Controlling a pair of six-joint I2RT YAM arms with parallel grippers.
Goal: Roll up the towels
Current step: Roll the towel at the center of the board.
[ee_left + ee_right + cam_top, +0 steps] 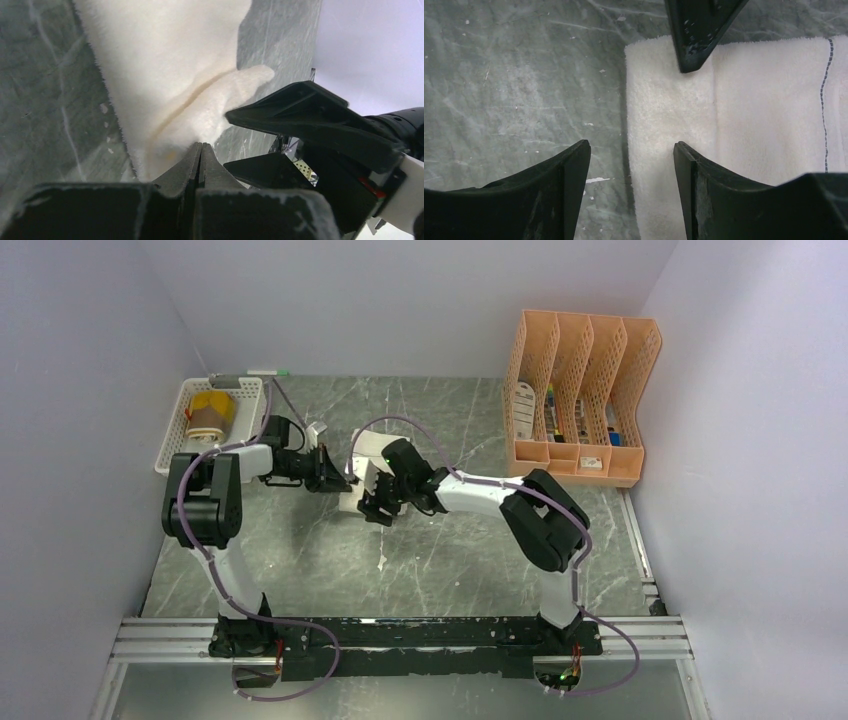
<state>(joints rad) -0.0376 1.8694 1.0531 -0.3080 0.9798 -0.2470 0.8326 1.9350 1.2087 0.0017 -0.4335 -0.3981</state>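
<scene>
On the bench (514,90), one white towel (764,100). Left tool (201,147) clenched on its edge. Right tool (631,144) released, straddling another edge.

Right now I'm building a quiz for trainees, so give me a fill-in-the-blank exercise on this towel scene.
1. The left gripper is ___ on the edge of the cream towel.
2. The right gripper is ___, one finger over the table and one over that towel.
3. The yellow and brown towel lies in a basket coloured ___.
Missing words: shut; open; white.
</scene>
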